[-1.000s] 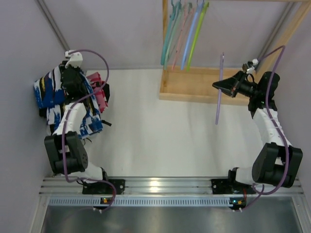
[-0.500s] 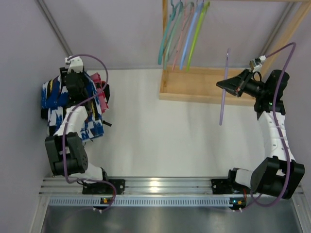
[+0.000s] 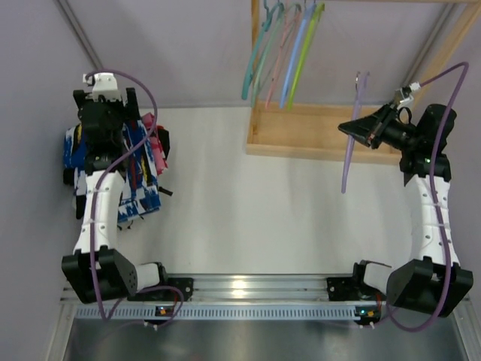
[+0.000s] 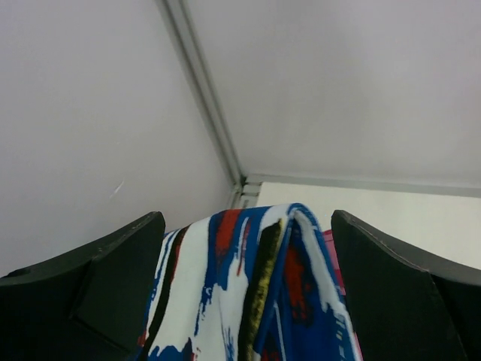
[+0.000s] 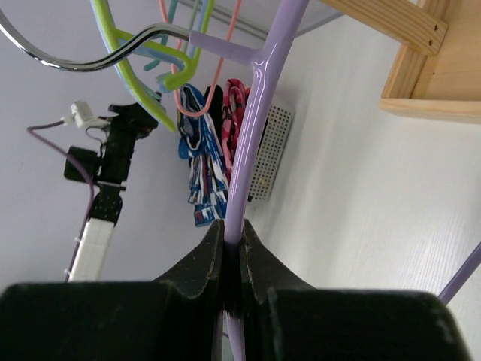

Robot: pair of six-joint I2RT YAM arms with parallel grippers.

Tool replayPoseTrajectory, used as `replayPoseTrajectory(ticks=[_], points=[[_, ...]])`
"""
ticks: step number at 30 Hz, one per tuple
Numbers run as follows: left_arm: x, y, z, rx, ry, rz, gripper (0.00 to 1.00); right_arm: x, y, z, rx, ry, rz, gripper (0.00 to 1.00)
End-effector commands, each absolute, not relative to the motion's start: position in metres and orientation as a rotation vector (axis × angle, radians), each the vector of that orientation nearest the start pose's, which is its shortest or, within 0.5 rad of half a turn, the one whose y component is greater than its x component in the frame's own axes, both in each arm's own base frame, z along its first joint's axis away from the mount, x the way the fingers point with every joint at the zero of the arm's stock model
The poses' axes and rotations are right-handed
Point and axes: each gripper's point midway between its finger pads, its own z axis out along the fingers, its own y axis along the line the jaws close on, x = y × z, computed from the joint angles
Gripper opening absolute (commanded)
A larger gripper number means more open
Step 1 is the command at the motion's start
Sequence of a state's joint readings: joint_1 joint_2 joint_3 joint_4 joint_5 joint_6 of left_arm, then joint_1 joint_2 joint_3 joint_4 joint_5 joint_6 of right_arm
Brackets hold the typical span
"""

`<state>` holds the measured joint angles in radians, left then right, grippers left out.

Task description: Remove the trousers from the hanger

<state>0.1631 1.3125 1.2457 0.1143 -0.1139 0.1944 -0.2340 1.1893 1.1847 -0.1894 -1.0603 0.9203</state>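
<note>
- Jaws on my left gripper (image 4: 246,219) are spread wide and grip nothing; a fold of the blue-and-white trousers (image 4: 240,301) humps up between the fingers (image 4: 113,271).
- My left arm (image 3: 98,203) reaches straight out along the left wall, with its wrist over the heap at the far-left edge of the bench (image 3: 240,203). The pink-red trousers (image 3: 154,139) lie just beside the heap.
- My right arm (image 3: 434,210) stretches high, and the right gripper (image 3: 353,129) points left, clamped on a bare lilac hanger (image 3: 346,162) in front of the wooden rack (image 3: 316,139).
</note>
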Motion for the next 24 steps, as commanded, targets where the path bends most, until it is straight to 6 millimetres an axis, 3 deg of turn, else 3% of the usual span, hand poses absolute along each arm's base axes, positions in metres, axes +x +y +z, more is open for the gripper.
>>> replayPoseTrajectory(ticks=[1, 9, 10, 12, 13, 15, 16, 18, 19, 21, 22, 24], points=[[0.409, 0.061, 0.431, 0.022, 1.434, 0.199, 0.99, 0.309, 0.096, 0.413, 0.129, 1.758, 1.285, 0.0], [0.361, 0.002, 0.455, 0.173, 1.336, 0.055, 0.98, 0.338, 0.108, 0.467, 0.118, 1.631, 1.351, 0.0], [0.357, 0.0, 0.458, 0.169, 1.328, 0.057, 0.98, 0.341, 0.112, 0.483, 0.094, 1.594, 1.34, 0.0], [0.354, -0.009, 0.458, 0.182, 1.329, 0.046, 0.99, 0.356, 0.115, 0.491, 0.102, 1.571, 1.349, 0.0], [0.352, -0.011, 0.46, 0.181, 1.327, 0.045, 0.99, 0.357, 0.12, 0.507, 0.085, 1.537, 1.354, 0.0], [0.351, -0.009, 0.46, 0.166, 1.33, 0.056, 0.99, 0.374, 0.123, 0.514, 0.113, 1.526, 1.38, 0.0], [0.35, -0.018, 0.459, 0.177, 1.328, 0.036, 0.99, 0.377, 0.125, 0.532, 0.113, 1.485, 1.374, 0.0], [0.348, -0.02, 0.46, 0.167, 1.331, 0.029, 0.99, 0.394, 0.126, 0.536, 0.156, 1.478, 1.393, 0.0], [0.348, -0.02, 0.46, 0.162, 1.331, 0.026, 0.99, 0.396, 0.126, 0.552, 0.161, 1.44, 1.382, 0.0], [0.346, -0.021, 0.461, 0.148, 1.33, 0.011, 0.98, 0.418, 0.124, 0.546, 0.213, 1.457, 1.371, 0.0], [0.345, -0.022, 0.461, 0.145, 1.33, 0.004, 0.99, 0.421, 0.122, 0.56, 0.213, 1.419, 1.342, 0.0], [0.343, -0.023, 0.461, 0.13, 1.33, -0.007, 0.99, 0.439, 0.12, 0.556, 0.217, 1.415, 1.31, 0.0]])
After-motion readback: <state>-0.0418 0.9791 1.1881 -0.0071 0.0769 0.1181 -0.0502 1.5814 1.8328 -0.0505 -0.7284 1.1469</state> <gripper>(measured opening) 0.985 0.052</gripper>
